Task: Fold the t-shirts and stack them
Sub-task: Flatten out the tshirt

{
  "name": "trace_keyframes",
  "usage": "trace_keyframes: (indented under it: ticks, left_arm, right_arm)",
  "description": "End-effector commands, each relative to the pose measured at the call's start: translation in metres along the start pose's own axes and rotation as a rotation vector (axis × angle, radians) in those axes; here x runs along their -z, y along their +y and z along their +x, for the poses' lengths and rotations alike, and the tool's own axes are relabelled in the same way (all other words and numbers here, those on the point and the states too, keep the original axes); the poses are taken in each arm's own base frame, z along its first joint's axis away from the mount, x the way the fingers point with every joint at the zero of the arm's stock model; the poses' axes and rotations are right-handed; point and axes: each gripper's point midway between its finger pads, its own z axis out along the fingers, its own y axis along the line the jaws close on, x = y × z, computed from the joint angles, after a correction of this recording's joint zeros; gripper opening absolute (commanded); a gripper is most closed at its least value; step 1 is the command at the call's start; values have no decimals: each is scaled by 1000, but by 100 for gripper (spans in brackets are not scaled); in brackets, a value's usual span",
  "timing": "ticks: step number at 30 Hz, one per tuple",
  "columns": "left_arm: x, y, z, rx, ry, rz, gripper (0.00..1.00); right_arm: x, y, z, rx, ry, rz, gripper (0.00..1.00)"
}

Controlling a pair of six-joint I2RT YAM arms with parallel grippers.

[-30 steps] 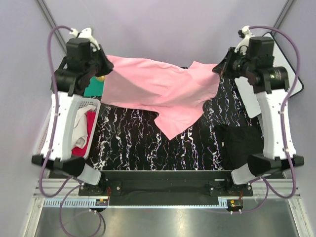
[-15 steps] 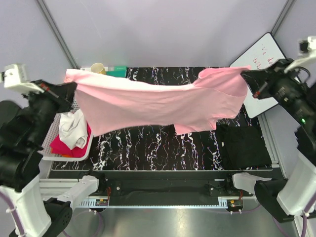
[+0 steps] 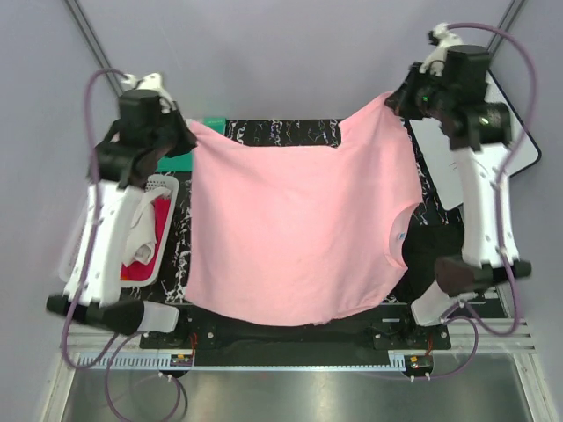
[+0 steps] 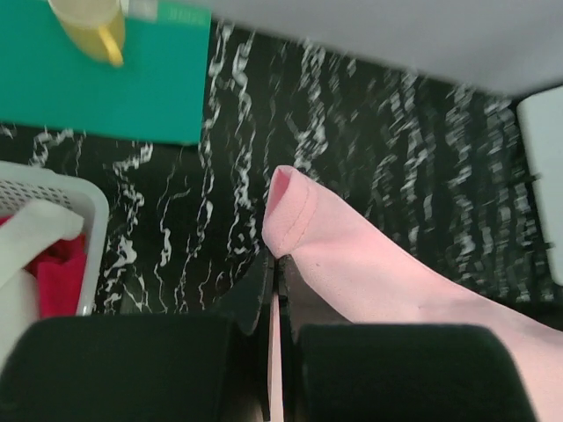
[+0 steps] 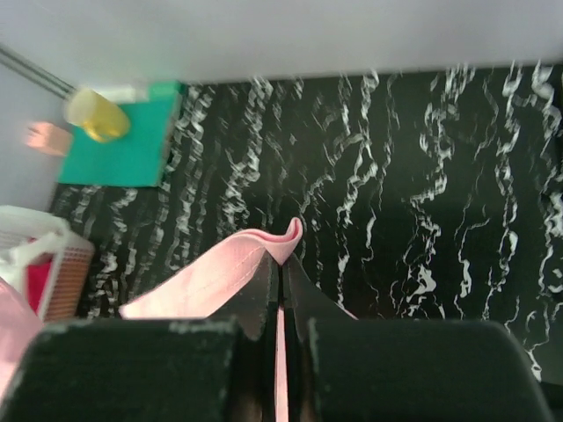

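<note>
1. One of three shirts is being worked. The light pink t-shirt (image 3: pixel 295 229) hangs as an open sheet over the tabletop (image 3: pixel 281 132), and its lower hem curves along the near edge. Whether the hem touches the surface cannot be told.
2. Near left, a white basket (image 3: pixel 167 186) holds the white t-shirt (image 3: pixel 142 227) crumpled on top of the magenta-red t-shirt (image 3: pixel 139 264). Neither is folded.
3. Mid-scene, the pink cloth is spread smooth and nearly flat, with few creases. One sleeve shows at its right side. No fold has been made in it and no stack is visible, so the task is judged to be at an early stage: this shirt must be laid down and folded, then the two in the basket.
4. Far left, the left hand (image 3: pixel 187 134) is closed on one upper corner of the pink shirt. Its wrist view shows a rolled edge of fabric pinched between the pressed fingers (image 4: pixel 255 294).
5. Far right, the right hand (image 3: pixel 393 98) is likewise clamped on the opposite upper corner, with a small loop of cloth standing above its fingers (image 5: pixel 255 294).
6. Farthest left lie a green mat (image 4: pixel 114 97) and a yellow cup (image 4: pixel 88 22).
</note>
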Motion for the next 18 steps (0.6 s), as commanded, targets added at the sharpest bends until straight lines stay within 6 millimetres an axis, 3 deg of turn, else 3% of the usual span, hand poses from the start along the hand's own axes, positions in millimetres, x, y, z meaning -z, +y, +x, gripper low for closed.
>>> trace_keyframes:
  ticks: [1,3,4,6,7,9,10,11,13,15,18]
  left_arm:
    - [-87,15,34,-15,157,-79,0]
    - [-114,22,38,-4,187,-99,0]
    - [-140,30,54,-4,246,-128,0]
    - [-164,37,55,-2,262,-138,0]
    - [-189,47,71,-1,314,-162,0]
    - [-211,55,63,15,306,-178,0]
    - [-231,63,75,20,338,-195,0]
    - [-240,61,63,24,310,-186,0]
    - [-268,66,60,28,305,-175,0]
    - [-284,69,60,56,314,-153,0]
    - [-302,80,78,84,353,-159,0]
  right_arm:
    - [-102,-34,30,-35,99,62,0]
    - [-134,-42,45,-45,149,62,0]
    - [-164,-51,61,-59,191,69,0]
    - [-190,-56,76,-72,230,59,0]
    - [-213,-61,87,-80,250,54,0]
    - [-231,-65,94,-81,259,46,0]
    - [-247,-71,100,-81,259,51,0]
    - [-254,-76,100,-78,251,64,0]
    - [-269,-84,101,-76,233,71,0]
    - [-276,-90,103,-74,227,73,0]
    - [-285,-96,119,-59,262,72,0]
